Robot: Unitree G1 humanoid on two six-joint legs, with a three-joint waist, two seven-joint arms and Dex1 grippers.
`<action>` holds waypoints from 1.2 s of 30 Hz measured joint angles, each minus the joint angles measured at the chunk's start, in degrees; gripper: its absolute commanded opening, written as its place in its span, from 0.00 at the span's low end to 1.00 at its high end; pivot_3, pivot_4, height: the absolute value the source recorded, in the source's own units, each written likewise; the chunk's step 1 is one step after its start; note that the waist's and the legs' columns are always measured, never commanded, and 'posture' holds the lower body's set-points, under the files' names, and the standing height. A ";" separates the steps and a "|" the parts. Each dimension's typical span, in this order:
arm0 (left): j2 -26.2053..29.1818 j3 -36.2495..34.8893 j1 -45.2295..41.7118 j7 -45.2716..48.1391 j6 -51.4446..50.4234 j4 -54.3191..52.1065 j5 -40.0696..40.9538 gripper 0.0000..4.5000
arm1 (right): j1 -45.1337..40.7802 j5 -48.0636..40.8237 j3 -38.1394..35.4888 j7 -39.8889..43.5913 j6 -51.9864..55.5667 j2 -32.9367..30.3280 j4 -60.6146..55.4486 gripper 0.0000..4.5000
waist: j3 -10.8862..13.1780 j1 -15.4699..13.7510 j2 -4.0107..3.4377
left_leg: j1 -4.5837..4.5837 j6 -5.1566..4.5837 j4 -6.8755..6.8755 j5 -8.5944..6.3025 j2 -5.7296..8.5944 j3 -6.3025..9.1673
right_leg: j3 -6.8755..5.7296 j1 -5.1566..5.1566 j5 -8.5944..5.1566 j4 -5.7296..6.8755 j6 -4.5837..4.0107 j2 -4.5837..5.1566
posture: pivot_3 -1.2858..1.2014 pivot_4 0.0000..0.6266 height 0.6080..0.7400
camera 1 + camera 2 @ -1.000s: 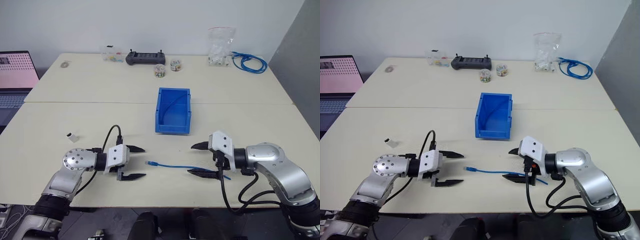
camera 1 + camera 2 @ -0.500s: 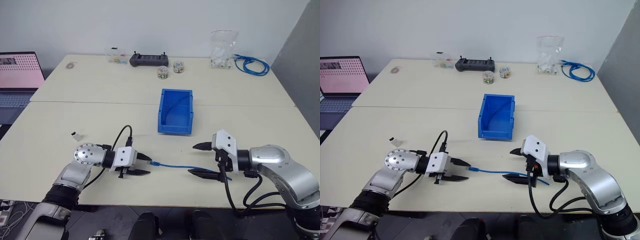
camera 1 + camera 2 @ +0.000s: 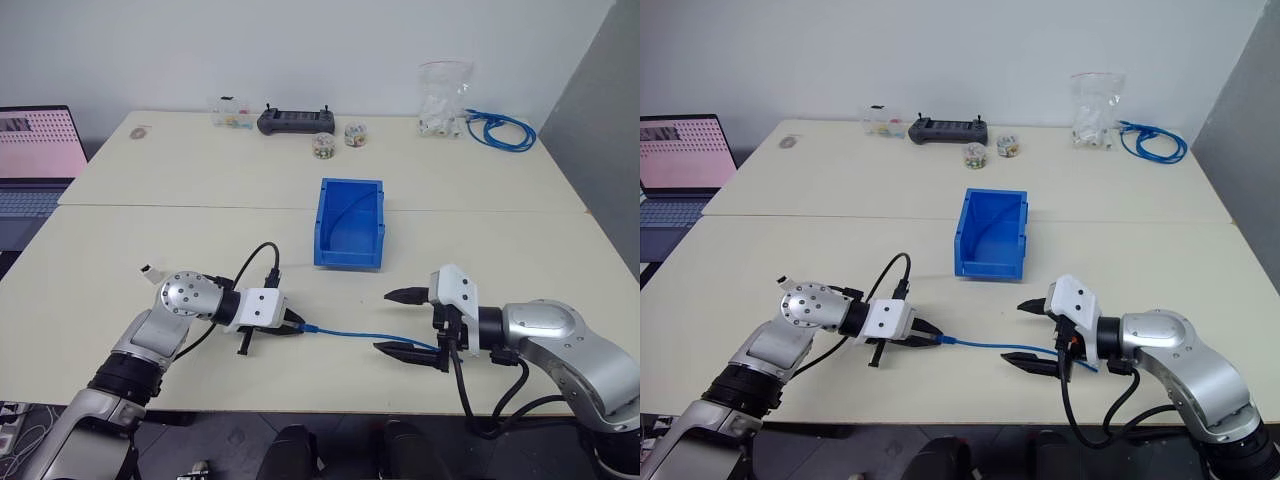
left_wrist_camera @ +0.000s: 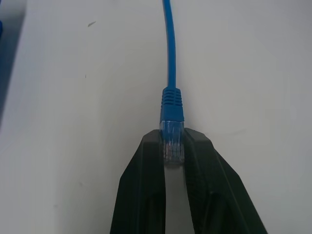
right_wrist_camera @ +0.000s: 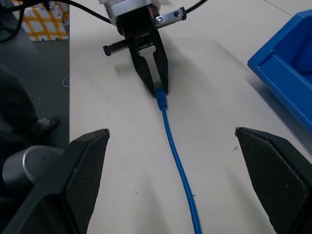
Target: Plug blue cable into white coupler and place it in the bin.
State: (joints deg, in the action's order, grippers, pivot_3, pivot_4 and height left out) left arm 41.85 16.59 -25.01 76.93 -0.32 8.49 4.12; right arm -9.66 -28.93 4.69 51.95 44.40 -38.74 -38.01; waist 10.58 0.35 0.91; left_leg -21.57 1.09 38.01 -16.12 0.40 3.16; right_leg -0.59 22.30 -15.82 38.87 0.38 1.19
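The blue cable (image 3: 365,336) lies nearly straight on the table's near side, between my two grippers. My left gripper (image 3: 297,327) is shut on the cable's clear plug (image 4: 172,139), pinched between its two black fingertips (image 4: 151,144). My right gripper (image 3: 398,322) stands open, one finger on either side of the cable's other end, and it touches nothing. In the right wrist view the cable (image 5: 178,161) runs away to the shut left gripper (image 5: 158,90). The white coupler (image 3: 147,271) sits on the table just behind my left arm. Mid-table, beyond the cable, stands the open-topped bin (image 3: 350,184).
A laptop (image 3: 35,150) is at the far left. Along the back edge are a small clear box (image 3: 228,112), a black controller (image 3: 295,121), two little jars (image 3: 322,145), a clear bag (image 3: 443,95) and a coiled blue cable bundle (image 3: 500,128).
My left gripper moved right to the cable's end and shut on the clear plug. The right gripper stayed open beside the other end.
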 measured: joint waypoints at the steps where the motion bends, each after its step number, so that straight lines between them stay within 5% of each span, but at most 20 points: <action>1: -0.36 -0.03 0.03 -0.09 -5.70 -1.88 1.52 0.06 | 0.34 -1.50 -0.65 -0.19 0.40 0.02 -0.86 0.97 | 0.01 0.02 0.02 | -0.05 0.00 0.00 0.00 0.00 0.01 | -0.01 0.02 0.00 0.00 0.00 -0.01 | 0.52 0.24 1.00; 7: -2.05 -1.28 -2.02 -0.05 -36.07 -11.79 15.45 0.06 | 3.76 -14.82 -8.74 -2.67 4.55 1.85 -3.60 0.97 | 0.09 0.10 0.16 | -0.18 0.00 0.01 0.00 0.00 0.15 | -0.08 0.08 -0.02 -0.02 0.03 -0.01 | 0.52 0.24 1.00; 12: -6.74 -6.60 -7.38 -3.96 -49.49 -12.50 24.92 0.06 | 6.95 -21.79 -11.39 -4.22 7.79 -0.46 -4.06 0.97 | 0.10 0.10 0.18 | -0.17 0.00 0.03 0.00 0.01 0.13 | -0.06 0.07 -0.03 -0.04 0.03 -0.01 | 0.52 0.24 1.00; 17: -10.10 -11.90 -9.58 -7.66 -56.87 -11.41 31.84 0.06 | 6.80 -28.94 -12.55 -8.31 12.06 -1.95 -4.22 0.97 | 0.11 0.74 0.20 | -0.14 0.00 0.00 0.00 -0.03 0.15 | -0.06 0.08 -0.03 -0.01 0.03 -0.03 | 0.52 0.24 1.00; 27: -13.97 -19.89 -9.77 -15.14 -72.08 -14.04 47.26 0.06 | -4.19 -36.53 -12.12 -19.88 12.41 6.76 3.53 0.97 | 0.12 1.18 0.20 | -0.16 0.06 0.00 0.03 -0.01 0.13 | 0.00 0.11 -0.03 0.00 0.03 0.00 | 0.52 0.24 1.00; 36: -14.04 -21.55 -8.93 -19.49 -75.75 -16.55 53.86 0.06 | -12.08 -42.67 -10.04 -23.34 12.73 9.96 7.75 0.97 | 0.12 1.18 0.20 | -0.18 0.09 0.00 0.05 0.00 0.11 | 0.02 0.13 -0.02 -0.01 0.01 0.04 | 0.52 0.24 1.00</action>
State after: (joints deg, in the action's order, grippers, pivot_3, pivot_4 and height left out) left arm 27.81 -4.96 -33.93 57.44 -76.07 -8.06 57.98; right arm -21.74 -71.60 -5.34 28.61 57.13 -28.78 -30.26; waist 10.70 1.53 1.11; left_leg -21.75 1.18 38.01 -16.08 0.40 3.27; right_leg -0.57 22.43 -15.84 38.86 0.40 1.23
